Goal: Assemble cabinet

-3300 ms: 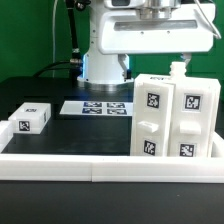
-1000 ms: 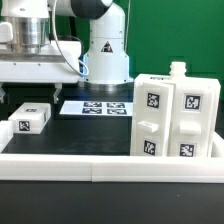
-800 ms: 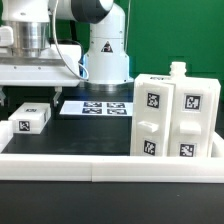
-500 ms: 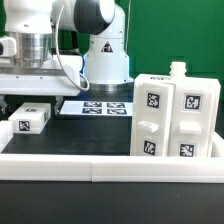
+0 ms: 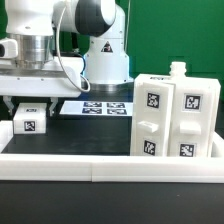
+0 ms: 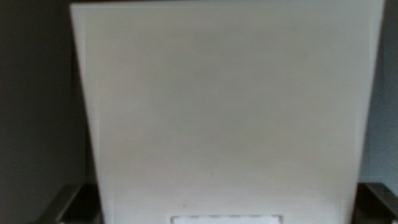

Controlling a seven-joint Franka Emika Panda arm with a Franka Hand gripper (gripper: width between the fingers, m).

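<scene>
We are hanging the gripper [image 5: 31,109] directly over the small white tagged block [image 5: 30,122], which is sitting on the black table [image 5: 85,135] at the exterior view's left, well apart from the large cabinet body [image 5: 175,115] standing upright at the exterior view's right. The marker board [image 5: 95,106] is lying flat between them, farther back, and the low white rim [image 5: 60,165] is running along the near edge. The relation we are leaning on is straight up and down: the block is lying below the tool and between its two fingers [image 5: 52,108], one on each side of it. In the wrist view the block [image 6: 222,100] is filling nearly the whole picture, and its long axis is running crosswise to the line between the dark fingertips [image 6: 68,203], so we are judging that the fingers are set across its shorter width. The jaws are standing about as wide as the block, hard against or just beside its side faces; whether they are squeezing it or only flanking it, we are unable to tell, since neither view is showing the contact plainly. The block is still resting on the table, not raised off it.
</scene>
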